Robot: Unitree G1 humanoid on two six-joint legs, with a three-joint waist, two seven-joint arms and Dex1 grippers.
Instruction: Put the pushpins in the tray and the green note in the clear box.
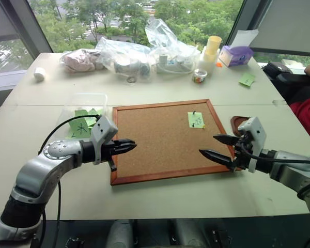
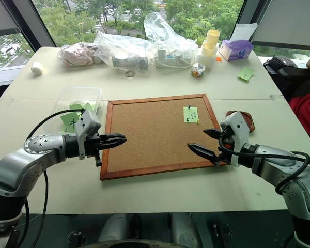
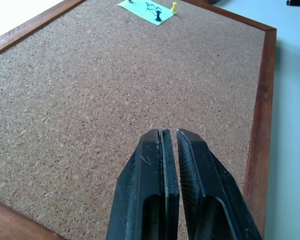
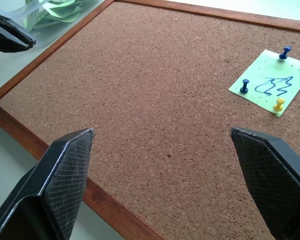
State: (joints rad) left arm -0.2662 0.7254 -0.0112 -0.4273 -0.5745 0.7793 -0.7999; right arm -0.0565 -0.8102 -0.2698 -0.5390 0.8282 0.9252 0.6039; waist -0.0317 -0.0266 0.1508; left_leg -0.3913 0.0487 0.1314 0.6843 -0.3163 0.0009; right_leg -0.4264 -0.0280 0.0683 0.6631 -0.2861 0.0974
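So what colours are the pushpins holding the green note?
Two dark blue pushpins and one yellow, pinning the green note; clearest in the right wrist view.

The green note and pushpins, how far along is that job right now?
Nothing is done yet. The green note is pinned to the corkboard by three pushpins. The tray looks empty; the clear box holds other notes. The right gripper is open and the left gripper shut, both empty.
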